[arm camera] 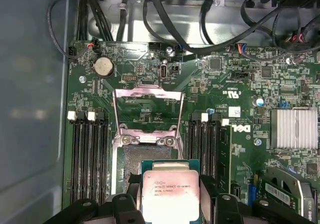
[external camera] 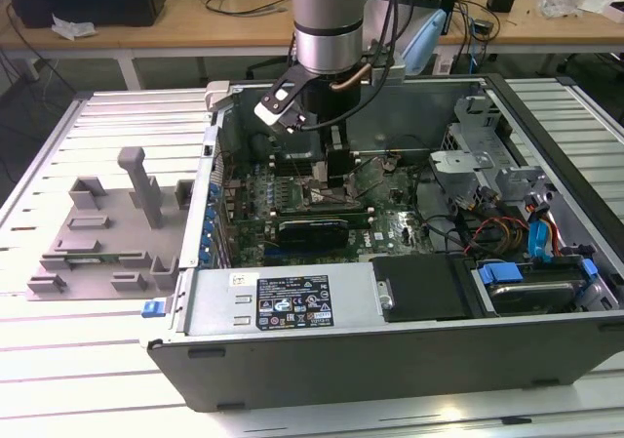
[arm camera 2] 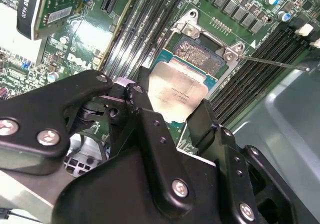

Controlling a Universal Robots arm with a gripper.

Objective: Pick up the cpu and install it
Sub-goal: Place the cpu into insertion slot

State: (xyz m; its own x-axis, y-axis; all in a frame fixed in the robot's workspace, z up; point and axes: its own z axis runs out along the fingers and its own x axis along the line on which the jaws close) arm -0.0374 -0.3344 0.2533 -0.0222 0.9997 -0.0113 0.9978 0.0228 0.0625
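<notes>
Your black end effector [arm camera: 169, 184] was closed on opposite edges of the small flat square cpu with the silver metal top [arm camera: 170, 199]. It was held close above the dark open motherboard socket [arm camera: 145, 159], at the centre of the exterior view. The chip appeared offset from the socket. If lowered tilted or misaligned, it could, in my judgement, bend contact pins or foul the raised metal load frame [arm camera: 147, 107].

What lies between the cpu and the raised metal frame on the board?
In the first wrist view, the open socket lies between the cpu and the frame.
</notes>
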